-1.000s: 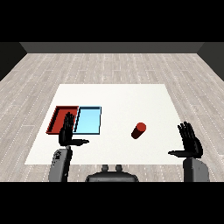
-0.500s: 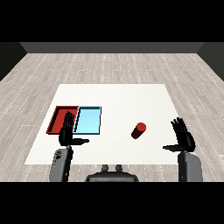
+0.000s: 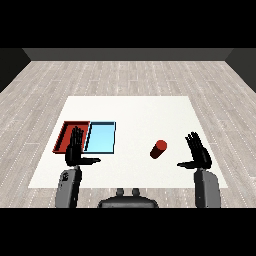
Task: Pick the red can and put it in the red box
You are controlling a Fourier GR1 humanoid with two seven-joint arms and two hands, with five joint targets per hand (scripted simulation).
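Observation:
A small red can (image 3: 158, 149) stands on the white table (image 3: 135, 115), right of centre. The red tray (image 3: 66, 135) lies at the left, with the light blue tray (image 3: 101, 137) right beside it. My right hand (image 3: 199, 154) is open, fingers straight up and thumb pointing left, a short way to the right of the can and not touching it. My left hand (image 3: 76, 150) is open too, held upright over the near edge of the red tray, hiding part of it.
The table's near edge (image 3: 130, 187) runs beneath both forearms. A grey plank floor (image 3: 130, 75) surrounds the table.
My right hand has moved left and a little forward, closing in on the red can. The left hand and the can have stayed put.

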